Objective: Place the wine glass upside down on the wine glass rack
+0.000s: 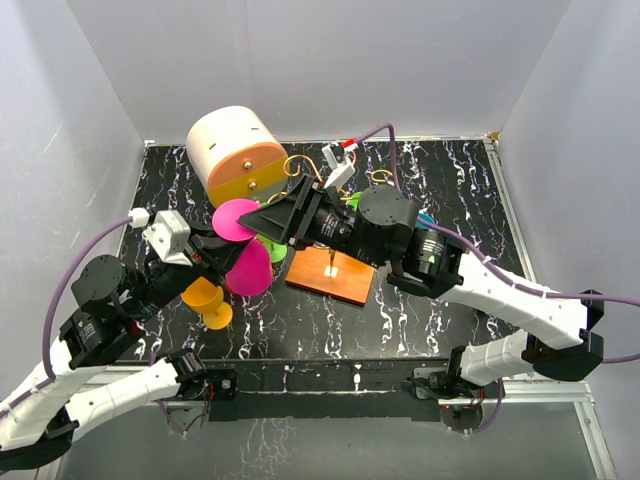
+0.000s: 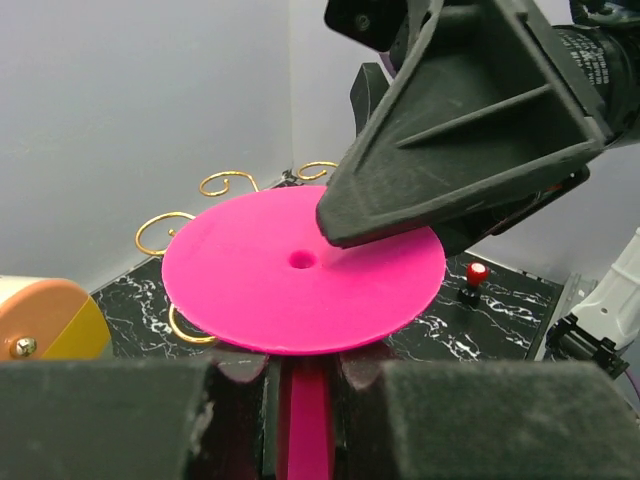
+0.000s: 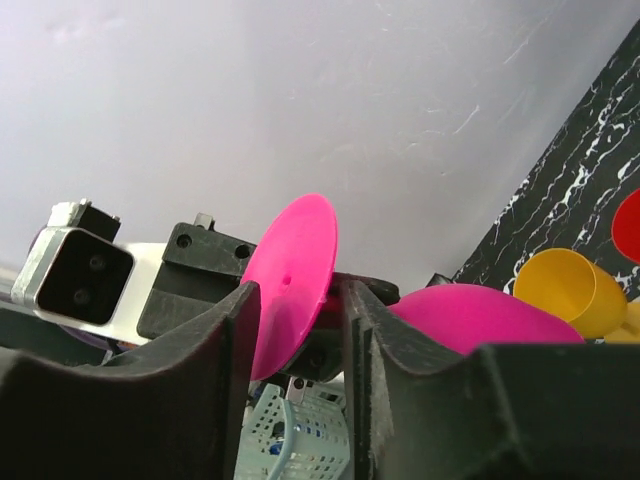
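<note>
My left hand [image 2: 305, 372] is clamped tight on the stem of the pink wine glass [image 2: 300, 265]. The foot disc sits just past its fingertips and the glass is upside down in the grip. The bowl shows just to the left of my right hand [image 3: 300, 300]. That right hand straddles the rim of the foot disc, one finger [image 3: 190, 400] on each side, jaws roughly a third open. I can't tell if they pinch the disc or only bracket it. The wine glass rack [image 1: 330, 278] has its orange base under the right hand's wrist. Its gold curls rise just beyond the foot disc, apart from it, so the glass is not on the rack. A yellow wine glass [image 1: 208, 300] is on the counter [image 1: 450, 180] just beside the left hand. A cream-and-orange drum box [image 1: 237, 150] stands beyond both hands.
</note>
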You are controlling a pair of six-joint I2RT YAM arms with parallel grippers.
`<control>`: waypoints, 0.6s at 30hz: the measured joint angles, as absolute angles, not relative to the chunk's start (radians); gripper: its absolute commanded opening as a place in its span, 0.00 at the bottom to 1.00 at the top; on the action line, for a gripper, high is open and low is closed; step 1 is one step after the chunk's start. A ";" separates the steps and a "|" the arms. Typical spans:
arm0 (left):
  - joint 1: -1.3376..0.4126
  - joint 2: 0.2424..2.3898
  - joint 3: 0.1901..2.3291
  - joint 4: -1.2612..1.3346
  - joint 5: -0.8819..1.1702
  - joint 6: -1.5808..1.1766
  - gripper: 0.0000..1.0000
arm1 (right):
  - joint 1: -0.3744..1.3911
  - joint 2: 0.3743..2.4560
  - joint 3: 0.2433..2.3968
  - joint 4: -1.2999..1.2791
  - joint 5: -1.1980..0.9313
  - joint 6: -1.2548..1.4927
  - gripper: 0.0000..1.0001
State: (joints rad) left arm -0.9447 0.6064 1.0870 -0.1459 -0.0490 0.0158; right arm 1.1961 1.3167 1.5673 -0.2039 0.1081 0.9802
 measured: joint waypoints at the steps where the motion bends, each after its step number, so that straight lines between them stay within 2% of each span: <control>1: -0.945 0.604 1.084 -0.145 -0.044 0.017 0.00 | 1.195 1.317 1.567 -0.216 0.116 1.002 0.28; 9: -0.945 0.593 1.064 -0.143 -0.026 0.017 0.00 | 1.198 1.293 1.539 -0.235 0.152 1.087 0.18; 12: -0.945 0.586 1.056 -0.144 -0.025 0.015 0.00 | 1.200 1.293 1.531 -0.236 0.159 1.103 0.11; 13: -0.945 0.582 1.052 -0.144 -0.025 0.015 0.03 | 1.201 1.293 1.528 -0.236 0.160 1.109 0.05; 14: -0.945 0.579 1.048 -0.144 -0.025 0.016 0.13 | 1.203 1.291 1.525 -0.237 0.162 1.115 0.00; 17: -0.945 0.573 1.045 -0.145 -0.027 0.017 0.41 | 1.205 1.288 1.516 -0.233 0.162 1.144 0.00; 18: -0.944 0.571 1.045 -0.150 -0.034 0.010 0.48 | 1.205 1.283 1.509 -0.224 0.166 1.152 0.00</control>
